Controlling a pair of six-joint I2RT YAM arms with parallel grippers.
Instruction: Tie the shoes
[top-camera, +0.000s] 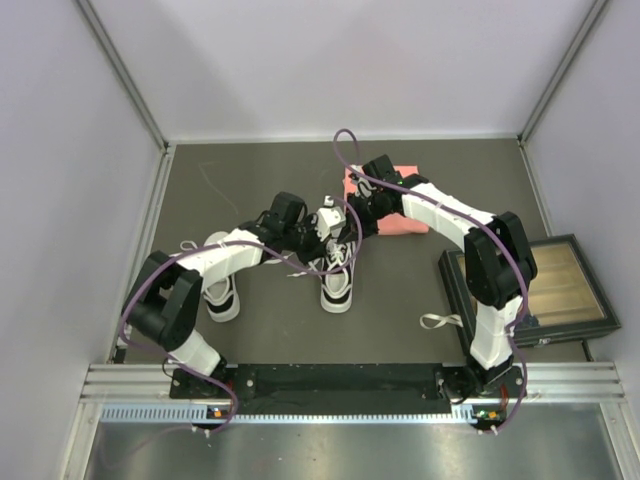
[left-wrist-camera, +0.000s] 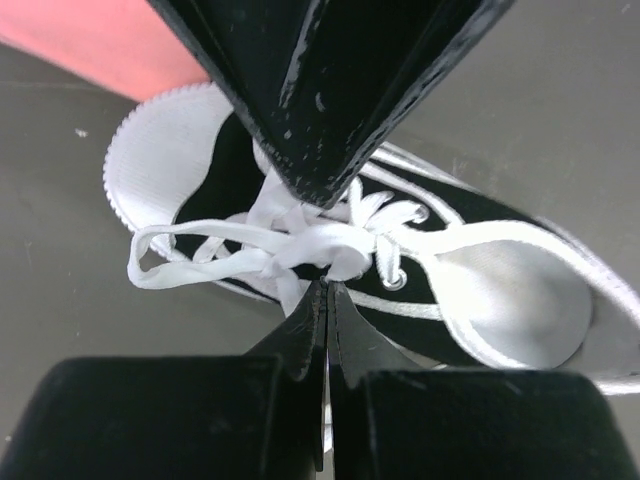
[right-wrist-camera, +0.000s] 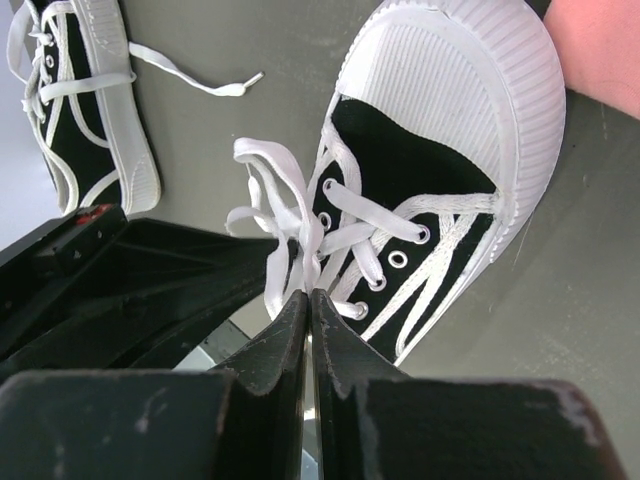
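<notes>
One of the shoes (top-camera: 338, 275) lies mid-table, black with a white toe cap (right-wrist-camera: 460, 90) and white laces. Both grippers meet over its lacing. My left gripper (left-wrist-camera: 327, 286) is shut, its tips pinching a white lace (left-wrist-camera: 320, 245) at the crossing, with a loop (left-wrist-camera: 190, 255) trailing left. My right gripper (right-wrist-camera: 308, 294) is shut too, on another strand of lace (right-wrist-camera: 290, 235) that runs up from its tips. The right gripper's black fingers (left-wrist-camera: 330, 90) hang just above the lacing in the left wrist view. The other shoe (top-camera: 222, 290) sits to the left, under the left arm, with its laces loose (right-wrist-camera: 190, 80).
A pink pad (top-camera: 405, 210) lies behind the centre shoe, partly under the right arm. A black-framed tray (top-camera: 550, 290) stands at the right edge. A short white strip (top-camera: 438, 321) lies near the right arm's base.
</notes>
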